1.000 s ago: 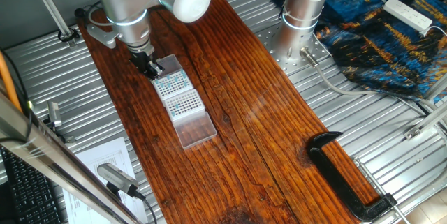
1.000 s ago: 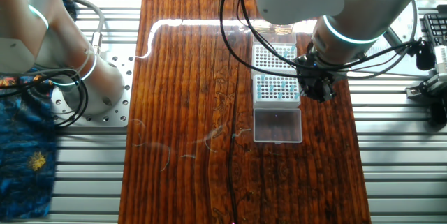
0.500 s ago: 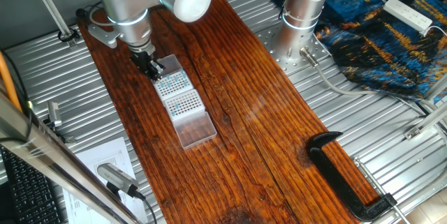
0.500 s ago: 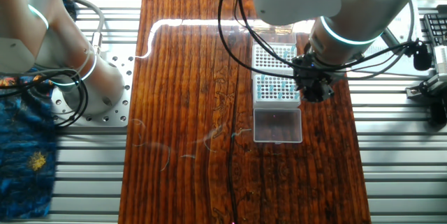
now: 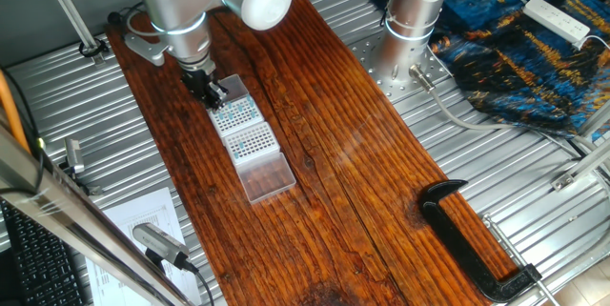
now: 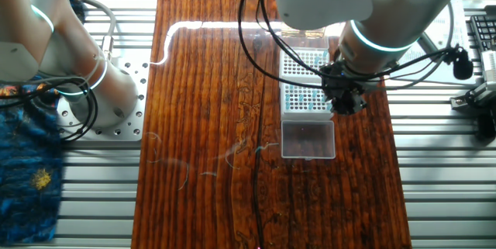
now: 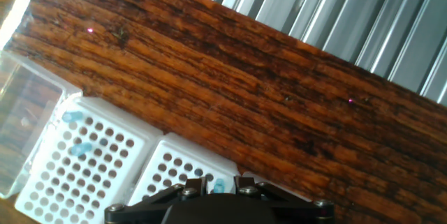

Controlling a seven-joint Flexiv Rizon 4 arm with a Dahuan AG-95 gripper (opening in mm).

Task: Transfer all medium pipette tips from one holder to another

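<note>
Two white perforated holders lie end to end on the wooden board. The holder (image 7: 84, 165) next to a clear lid holds two medium pipette tips (image 7: 72, 117), seen as blue dots. My gripper (image 7: 218, 189) hangs over the corner of the other holder (image 7: 174, 168), its fingers close on either side of one teal-topped tip (image 7: 219, 184). From the fixed views, the gripper (image 5: 212, 96) (image 6: 346, 103) stands at the outer edge of the holders (image 5: 244, 127) (image 6: 306, 82).
A clear plastic box (image 5: 266, 176) (image 6: 308, 139) lies against the end of the holders. A black clamp (image 5: 477, 249) rests at the board's near right end. Ribbed metal table surrounds the board (image 6: 209, 125). A second arm's base (image 5: 405, 30) stands beside it.
The gripper has shifted a little sideways along the holders' edge, toward the board's middle in the other fixed view. The holders and box have not moved.
</note>
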